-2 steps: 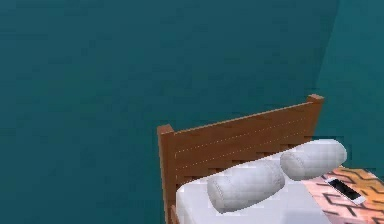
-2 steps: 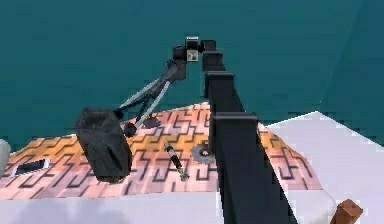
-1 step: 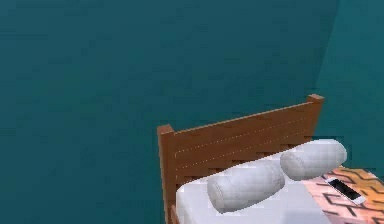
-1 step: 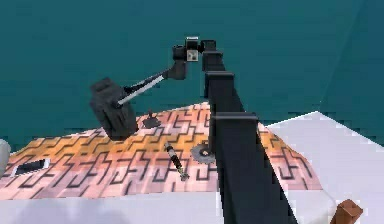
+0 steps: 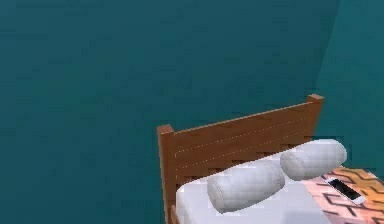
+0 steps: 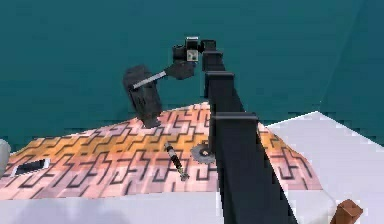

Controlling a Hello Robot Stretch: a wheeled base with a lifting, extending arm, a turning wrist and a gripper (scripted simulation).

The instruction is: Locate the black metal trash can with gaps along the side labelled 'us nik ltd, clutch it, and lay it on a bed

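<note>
Teal-walled bedroom. Item: bed (image 6: 100,150); black can (image 6: 143,95) hangs over its far side, held by jaws, long axis tilted off upright. Next, judged: lower onto bed.

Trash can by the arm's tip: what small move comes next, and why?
Probably lower the arm a little. The dark trash can tilts at the gripper's far end, its base at the patterned blanket's far edge; whether it rests yet cannot be told.
</note>
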